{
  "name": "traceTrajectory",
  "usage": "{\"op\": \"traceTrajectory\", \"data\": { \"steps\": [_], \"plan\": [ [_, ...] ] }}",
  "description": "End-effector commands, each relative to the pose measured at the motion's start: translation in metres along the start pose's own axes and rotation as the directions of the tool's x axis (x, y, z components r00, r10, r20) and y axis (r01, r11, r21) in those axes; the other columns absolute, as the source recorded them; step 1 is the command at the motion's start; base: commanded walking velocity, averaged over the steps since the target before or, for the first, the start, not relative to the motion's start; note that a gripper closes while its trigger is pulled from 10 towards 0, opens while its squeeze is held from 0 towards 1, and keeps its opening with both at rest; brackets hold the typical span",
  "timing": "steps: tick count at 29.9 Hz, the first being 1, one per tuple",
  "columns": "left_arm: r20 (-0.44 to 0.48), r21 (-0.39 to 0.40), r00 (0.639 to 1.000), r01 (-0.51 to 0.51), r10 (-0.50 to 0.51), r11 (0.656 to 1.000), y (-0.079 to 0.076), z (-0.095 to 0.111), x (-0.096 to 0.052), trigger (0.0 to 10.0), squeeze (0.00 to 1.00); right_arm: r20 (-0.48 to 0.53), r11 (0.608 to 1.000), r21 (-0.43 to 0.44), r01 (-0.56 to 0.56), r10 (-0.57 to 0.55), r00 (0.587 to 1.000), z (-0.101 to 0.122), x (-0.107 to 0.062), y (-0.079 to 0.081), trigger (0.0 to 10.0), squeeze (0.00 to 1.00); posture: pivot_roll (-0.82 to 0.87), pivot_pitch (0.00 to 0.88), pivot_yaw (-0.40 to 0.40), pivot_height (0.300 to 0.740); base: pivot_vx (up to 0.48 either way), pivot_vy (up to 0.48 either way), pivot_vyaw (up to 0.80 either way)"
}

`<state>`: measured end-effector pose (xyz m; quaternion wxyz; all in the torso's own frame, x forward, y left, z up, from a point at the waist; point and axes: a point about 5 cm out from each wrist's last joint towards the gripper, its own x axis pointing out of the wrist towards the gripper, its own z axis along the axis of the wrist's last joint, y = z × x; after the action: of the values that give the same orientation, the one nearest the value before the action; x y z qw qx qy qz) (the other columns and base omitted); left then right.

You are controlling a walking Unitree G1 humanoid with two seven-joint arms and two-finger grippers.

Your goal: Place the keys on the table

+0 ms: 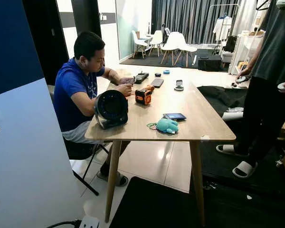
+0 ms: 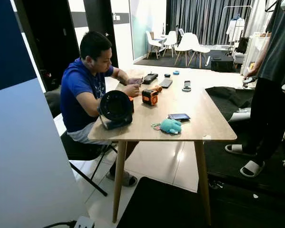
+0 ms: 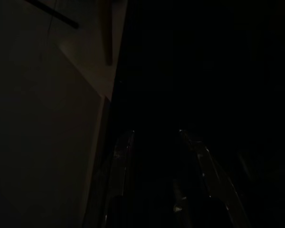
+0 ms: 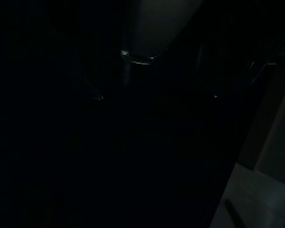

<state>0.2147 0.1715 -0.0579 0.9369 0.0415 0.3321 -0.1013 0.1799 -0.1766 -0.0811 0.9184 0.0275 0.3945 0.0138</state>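
1 step left at most, by the look of it: lying on the table [image 1: 199, 102] near its front edge, just beside a phone [image 1: 174, 116], keys [image 1: 166, 125] with teal plush; hanging in shade, left gripper [image 3: 159, 175] with fingers apart and empty, right gripper [image 4: 156, 97] too dark to tell; next, only confirm placement.

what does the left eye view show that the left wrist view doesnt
Left eye view: the wooden table with a teal plush keyring, a phone and a round black device on it, plus a seated person and a standing person. Left wrist view: very dark, with the left claw, its fingers apart. Shared: perhaps the pale floor, but the wrist view is too dark to be sure.
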Motion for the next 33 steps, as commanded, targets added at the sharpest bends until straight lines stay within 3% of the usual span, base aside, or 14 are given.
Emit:
{"op": "traceTrajectory", "data": {
  "steps": [1, 11, 33],
  "plan": [
    [0.006, 0.025, 1.000, 0.005, -0.005, 1.000, 0.0011, 0.0006, -0.0007, 10.0, 0.00, 0.005, 1.000, -0.010, -0.010, 0.010, 1.000, 0.0008, 0.0003, 0.0020, 10.0, 0.00, 0.08, 0.001, 0.035, 0.740, 0.000, 0.000, 0.00],
    [0.005, 0.049, 1.000, 0.018, -0.018, 0.999, 0.0012, 0.0012, -0.0008, 10.0, 0.00, 0.006, 1.000, -0.013, -0.021, 0.021, 1.000, 0.0003, 0.0005, 0.0048, 10.0, 0.00, 0.08, 0.000, 0.042, 0.740, 0.000, 0.000, 0.00],
    [-0.001, 0.063, 1.000, 0.029, -0.029, 0.998, -0.0012, -0.0003, -0.0010, 10.0, 0.00, 0.003, 0.999, -0.022, -0.030, 0.030, 1.000, -0.0008, 0.0000, 0.0052, 10.0, 0.00, 0.08, 0.010, 0.042, 0.740, 0.000, 0.000, 0.79]
  ]
}}
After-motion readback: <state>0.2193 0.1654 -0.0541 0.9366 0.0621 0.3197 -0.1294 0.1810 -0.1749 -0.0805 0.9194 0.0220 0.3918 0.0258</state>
